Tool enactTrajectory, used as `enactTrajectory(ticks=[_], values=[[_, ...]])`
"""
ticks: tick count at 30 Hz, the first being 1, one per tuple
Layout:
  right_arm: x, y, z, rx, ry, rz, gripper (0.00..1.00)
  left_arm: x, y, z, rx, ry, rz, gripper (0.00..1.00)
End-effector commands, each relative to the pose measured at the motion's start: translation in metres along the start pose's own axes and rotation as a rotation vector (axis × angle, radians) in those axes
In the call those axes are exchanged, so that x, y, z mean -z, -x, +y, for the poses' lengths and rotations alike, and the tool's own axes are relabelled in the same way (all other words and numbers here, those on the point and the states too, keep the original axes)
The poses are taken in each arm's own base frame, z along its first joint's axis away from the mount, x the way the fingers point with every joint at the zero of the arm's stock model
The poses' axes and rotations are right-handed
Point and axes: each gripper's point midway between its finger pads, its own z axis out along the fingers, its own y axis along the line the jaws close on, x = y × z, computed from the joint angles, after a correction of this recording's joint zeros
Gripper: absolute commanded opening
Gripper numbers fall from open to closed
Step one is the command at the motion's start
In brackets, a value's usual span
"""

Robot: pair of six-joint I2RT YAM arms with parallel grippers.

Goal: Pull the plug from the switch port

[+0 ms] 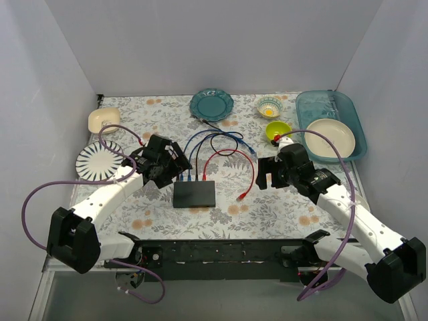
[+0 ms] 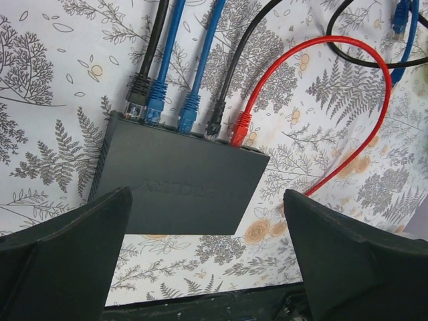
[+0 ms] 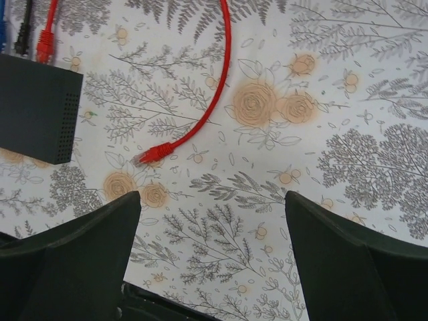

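**Switch on the floral cloth, both grippers released**

The work area is enclosed by plain pale walls on three sides. The table is covered by a white tablecloth point(image 1: 281, 207) printed with grey ferns and tan blossoms, and a black rail point(image 1: 221, 253) is fixed along its near edge.

The switch point(image 1: 194, 193) is laid flat near the middle of the cloth, just in front of that rail, with its ports turned toward the far wall. Five plugs are seated in the row. Seen from the left wrist, they are black, blue, blue and black, with a red plug point(image 2: 239, 127) at the right end. The red cable point(image 2: 374, 87) is looped away to the right, and its loose connector point(image 3: 150, 155) is left lying on the cloth, apart from the switch.

The left gripper point(image 1: 172, 164) is held above the port edge with its fingers spread wide and nothing gripped. The right gripper point(image 1: 267, 172) is likewise spread and empty, over bare cloth right of the switch.

A teal plate point(image 1: 211, 104), a striped plate point(image 1: 99, 160) and a teal tray point(image 1: 354, 117) are set around the edges.
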Motion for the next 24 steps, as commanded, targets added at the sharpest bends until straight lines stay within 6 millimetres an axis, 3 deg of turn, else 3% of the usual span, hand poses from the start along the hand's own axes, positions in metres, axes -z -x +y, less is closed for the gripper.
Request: enactTrajectory(ticks=[1, 5, 6, 7, 8, 11, 14, 16, 18, 24], values=[[0.002, 0.031, 0.046, 0.066, 0.224, -0.076, 0.94, 0.007, -0.004, 0.002, 0.005, -0.031, -0.009, 0.98], [-0.017, 0.055, 0.075, 0.052, 0.308, -0.067, 0.87, 0.008, -0.013, 0.016, 0.005, 0.012, 0.015, 0.98], [-0.034, 0.049, 0.079, 0.05, 0.31, -0.009, 0.86, 0.009, -0.014, 0.021, 0.004, 0.026, 0.013, 0.98], [-0.037, 0.061, 0.087, 0.05, 0.32, -0.018, 0.84, 0.011, -0.016, 0.026, 0.016, 0.037, 0.011, 0.98], [-0.053, 0.052, 0.093, 0.057, 0.315, 0.04, 0.78, 0.012, -0.02, 0.034, 0.025, 0.062, 0.016, 0.98], [-0.075, 0.051, 0.107, 0.07, 0.325, 0.088, 0.61, 0.012, -0.028, 0.054, 0.07, 0.11, 0.01, 0.97], [-0.095, 0.053, 0.119, 0.079, 0.335, 0.113, 0.43, 0.007, -0.042, 0.066, 0.113, 0.138, 0.047, 0.84], [-0.104, 0.053, 0.125, 0.084, 0.335, 0.134, 0.36, 0.006, -0.049, 0.071, 0.124, 0.146, 0.072, 0.69], [-0.12, 0.048, 0.128, 0.082, 0.33, 0.169, 0.33, 0.008, -0.056, 0.077, 0.14, 0.149, 0.085, 0.6], [-0.149, 0.031, 0.13, 0.08, 0.306, 0.232, 0.3, 0.017, -0.064, 0.097, 0.166, 0.165, 0.059, 0.51]])
